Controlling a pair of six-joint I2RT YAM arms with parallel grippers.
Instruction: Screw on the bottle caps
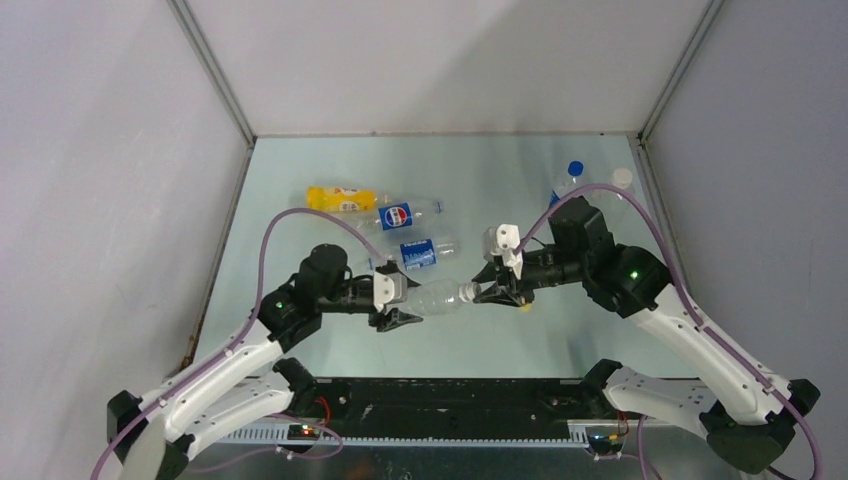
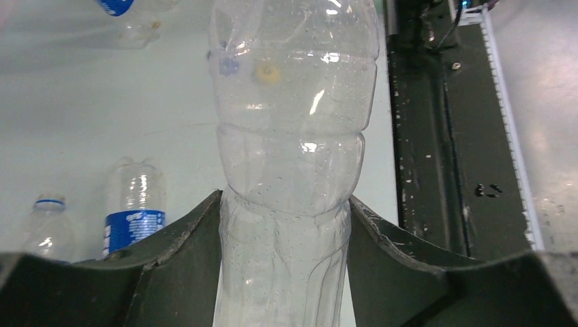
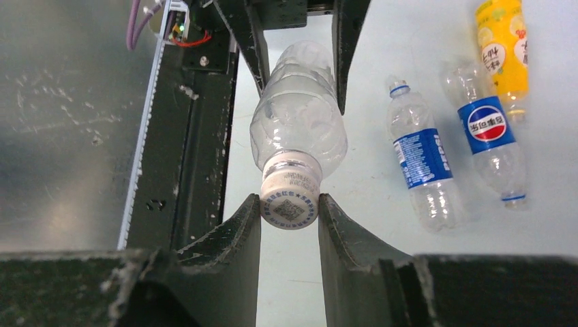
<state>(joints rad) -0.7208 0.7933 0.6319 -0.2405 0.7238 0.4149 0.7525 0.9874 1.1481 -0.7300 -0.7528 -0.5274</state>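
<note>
Nearest the arm bases, the clear bottle [image 1: 435, 297] is gripped round its body by the left gripper [image 1: 402, 304], the jaws part closed on it. Its long axis slopes up, left to right, with the neck turned toward the right gripper [image 1: 495, 291], the nearer tool to the mouth. The white cap [image 3: 290, 197] is pinched between the almost shut right jaws and sits on the mouth, in line with the bottle. Only droplets are seen inside. Behind it, a blue-labelled bottle [image 1: 418, 253], a round-logo bottle [image 1: 398, 216] and a yellow bottle [image 1: 340, 199] are laid on the table [image 1: 520, 200]. Two capped bottles [image 1: 575, 169] are seen far right.
</note>
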